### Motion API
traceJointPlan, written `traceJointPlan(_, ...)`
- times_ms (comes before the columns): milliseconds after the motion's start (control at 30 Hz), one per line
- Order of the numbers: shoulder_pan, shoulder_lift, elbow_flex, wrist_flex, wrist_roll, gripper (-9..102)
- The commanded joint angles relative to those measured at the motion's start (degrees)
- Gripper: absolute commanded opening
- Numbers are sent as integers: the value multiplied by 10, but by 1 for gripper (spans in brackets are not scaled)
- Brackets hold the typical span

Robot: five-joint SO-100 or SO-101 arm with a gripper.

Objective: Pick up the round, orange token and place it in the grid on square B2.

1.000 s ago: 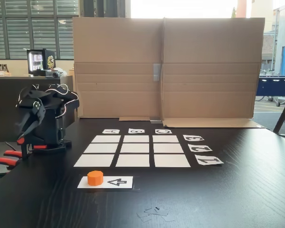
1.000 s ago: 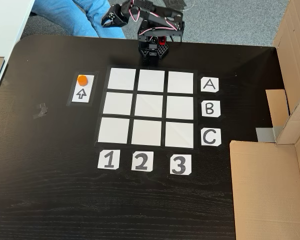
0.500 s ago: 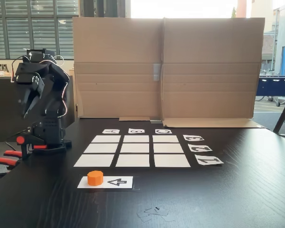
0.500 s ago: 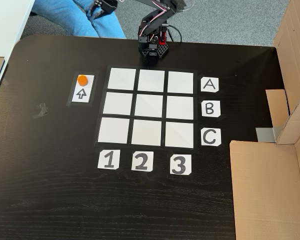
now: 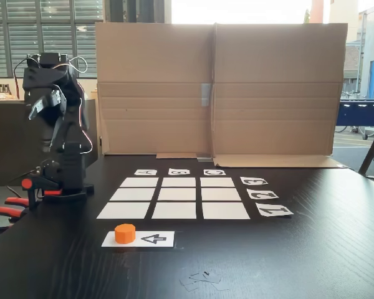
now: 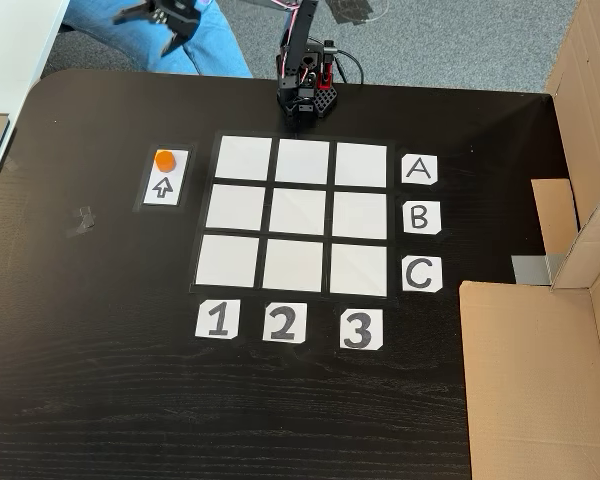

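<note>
Token, round, bright orange, short plastic cylinder [image 6: 164, 159], sits on white paper strip with black arrow [image 6: 162, 187], beside 3x3 grid of white paper rectangles [image 6: 233, 211] on dark worktop [image 6: 100, 330]. Centre square B2 [image 6: 299, 212] bare. Black tool [image 6: 156, 22] raised well away from token, fingers spread wide, holding nothing; blurred, near frame top.

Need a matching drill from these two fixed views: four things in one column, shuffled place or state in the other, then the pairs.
Things:
1. orange token
2. square B2
3. gripper
4. cardboard wall

Places or states:
a. bare, centre of the grid
b. open, raised off the table
c. on the arrow strip
d. upright behind the grid

Pairs: 1-c, 2-a, 3-b, 4-d
</note>
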Motion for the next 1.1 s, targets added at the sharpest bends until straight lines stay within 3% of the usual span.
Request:
traceJointPlan(0,-33,-33,-31,3,47,60)
traceJointPlan(433,-124,-160,-93,2,118,62)
traceJointPlan(867,-168,-179,-50,-4,91,77)
traceJointPlan(1067,-180,-185,-25,-4,59,78)
